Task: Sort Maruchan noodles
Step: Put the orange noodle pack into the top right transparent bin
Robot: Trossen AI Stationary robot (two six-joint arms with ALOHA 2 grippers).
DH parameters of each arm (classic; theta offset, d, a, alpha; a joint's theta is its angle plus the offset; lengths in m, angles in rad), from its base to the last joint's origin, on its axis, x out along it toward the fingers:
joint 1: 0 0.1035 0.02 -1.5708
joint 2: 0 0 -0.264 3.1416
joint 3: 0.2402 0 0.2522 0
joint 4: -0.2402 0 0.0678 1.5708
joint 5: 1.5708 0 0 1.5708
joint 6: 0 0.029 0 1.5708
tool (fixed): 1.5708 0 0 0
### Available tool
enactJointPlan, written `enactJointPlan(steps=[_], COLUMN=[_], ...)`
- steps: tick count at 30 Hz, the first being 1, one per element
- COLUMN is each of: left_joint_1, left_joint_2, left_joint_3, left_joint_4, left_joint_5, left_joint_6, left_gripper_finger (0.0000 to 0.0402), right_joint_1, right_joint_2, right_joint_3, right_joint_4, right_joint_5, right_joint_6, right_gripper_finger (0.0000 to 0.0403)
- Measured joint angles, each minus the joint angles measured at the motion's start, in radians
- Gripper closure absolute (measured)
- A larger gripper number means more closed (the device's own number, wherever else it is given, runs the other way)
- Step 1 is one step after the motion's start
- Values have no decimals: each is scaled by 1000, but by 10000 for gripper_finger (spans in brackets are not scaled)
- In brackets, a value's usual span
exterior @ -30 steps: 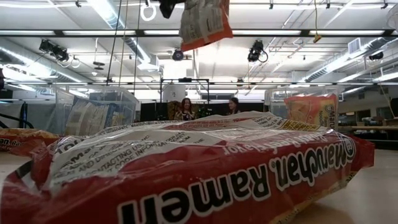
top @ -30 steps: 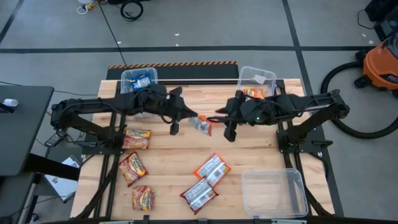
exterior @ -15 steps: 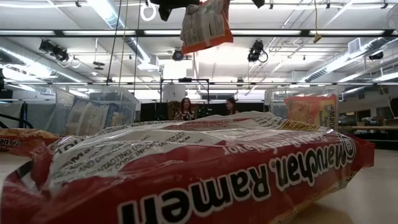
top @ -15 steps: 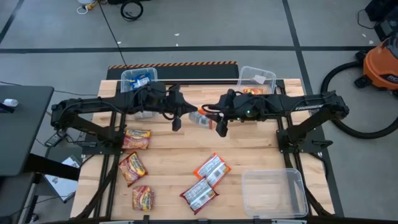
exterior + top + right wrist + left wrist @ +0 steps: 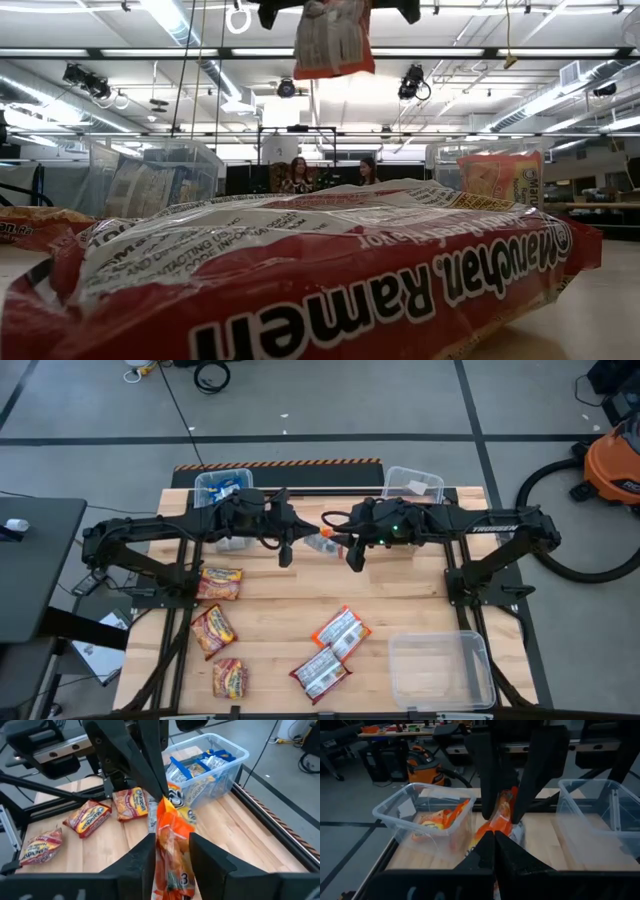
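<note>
An orange Maruchan packet (image 5: 320,544) hangs in the air between my two grippers over the far middle of the table; in the low view the packet (image 5: 335,40) dangles high up. My left gripper (image 5: 300,538) reaches it from the left and is shut on it. My right gripper (image 5: 338,538) meets it from the right, its fingers partly open around the packet's two sides. Five more red and orange packets lie flat on the table, such as one (image 5: 220,582) at the left and one (image 5: 342,630) in the middle. My left gripper pinches the packet's upper edge (image 5: 159,802) between its two shut fingers (image 5: 150,775), coming from the table's left and slanting down. The packet is lifted clear and hangs below them. My right gripper has the packet's body (image 5: 172,840) between its two fingers (image 5: 145,857), coming at a downward slant from the table's right, just beside the left gripper's hold. The packet looks crumpled between them.
A clear bin with blue packets (image 5: 222,488) stands at the far left and a clear bin (image 5: 413,484) with orange packets (image 5: 437,820) at the far right. An empty clear bin (image 5: 440,668) sits near right. A red packet (image 5: 300,280) fills the low view's foreground. People stand far behind.
My right gripper has moved toward the table's left and far edge, up to the hanging packet, and its fingers now flank it. My left gripper has carried the packet a little toward the far edge. The packet has swung from tilted to hanging more nearly straight.
</note>
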Motion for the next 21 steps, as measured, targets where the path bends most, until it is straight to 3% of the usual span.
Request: enactJointPlan(steps=[12,16,21], left_joint_1=[0,0,0], left_joint_2=[0,0,0], left_joint_3=[0,0,0], left_joint_4=[50,54,38], left_joint_5=[9,15,17], left_joint_6=[0,-1,-24], left_gripper_finger=[396,355,276], right_joint_1=[1,1,0], right_joint_2=[0,0,0], right_joint_3=[0,-1,-1], right_joint_4=[1,-6,-4], right_joint_5=[10,27,32], right_joint_6=[-7,-7,-15], right_gripper_finger=[393,392,396])
